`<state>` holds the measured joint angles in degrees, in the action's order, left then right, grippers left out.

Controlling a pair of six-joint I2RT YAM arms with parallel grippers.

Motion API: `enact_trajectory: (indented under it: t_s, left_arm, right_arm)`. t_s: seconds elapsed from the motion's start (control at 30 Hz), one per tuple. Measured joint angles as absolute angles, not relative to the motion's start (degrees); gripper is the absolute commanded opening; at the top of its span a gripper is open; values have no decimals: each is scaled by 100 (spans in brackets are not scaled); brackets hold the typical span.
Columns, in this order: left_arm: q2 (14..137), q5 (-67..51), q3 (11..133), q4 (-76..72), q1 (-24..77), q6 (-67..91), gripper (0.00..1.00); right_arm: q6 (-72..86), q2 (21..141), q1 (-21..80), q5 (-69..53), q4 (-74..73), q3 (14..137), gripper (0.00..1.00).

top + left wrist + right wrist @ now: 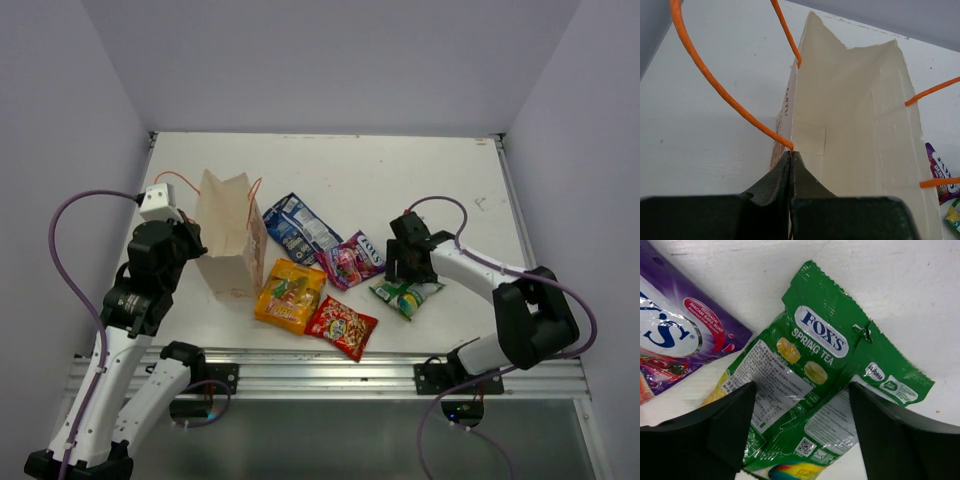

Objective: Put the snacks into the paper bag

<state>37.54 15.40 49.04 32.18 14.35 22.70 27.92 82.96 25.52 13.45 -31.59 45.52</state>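
Observation:
The pale tan paper bag [228,235] stands upright at the left with its mouth open [855,110]. My left gripper [791,154] is shut on its near rim, right where an orange string handle [715,80] joins the paper. Five snacks lie right of the bag: blue [298,228], purple-pink [350,260], orange-yellow [290,295], red [341,327] and green-white [408,295]. My right gripper [802,390] is low over the green packet [810,330] with its jaws open. The packet lies between its two dark fingers [730,430].
The purple packet [675,340] lies just left of the green one, close to my right gripper's left finger. The bag's far handle [932,90] arcs over the bag's right side. Grey walls close in the white table [400,170] on three sides.

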Motion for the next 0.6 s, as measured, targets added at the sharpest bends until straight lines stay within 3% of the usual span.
enact_trajectory:
  t_s: [0.07, 0.13, 0.17, 0.2, 0.43, 0.6]
  left_arm:
    - [3754, 1544, 4904, 3218, 1435, 2270, 0]
    - [3747, 1544, 4904, 3218, 1435, 2270, 0]
    - [3743, 1544, 4901, 3218, 1435, 2270, 0]
    - [3736, 1546, 4899, 3218, 1435, 2270, 0]
    - [3717, 1546, 4893, 3218, 1435, 2237, 0]
    - [3708, 1542, 4884, 3218, 1435, 2189, 0]
  right_arm:
    - [2893, 8407, 2593, 1387, -3155, 4576, 56]
    - [2943, 8449, 2650, 1452, -3164, 4606, 34]
    - [2993, 8453, 2681, 1529, -3177, 4630, 12]
    - [2980, 8453, 2707, 1570, -3201, 4659, 0]
    - [3131, 8374, 3089, 2082, -3704, 4954, 0]
    - [3033, 8036, 3553, 2408, -4609, 6099, 0]
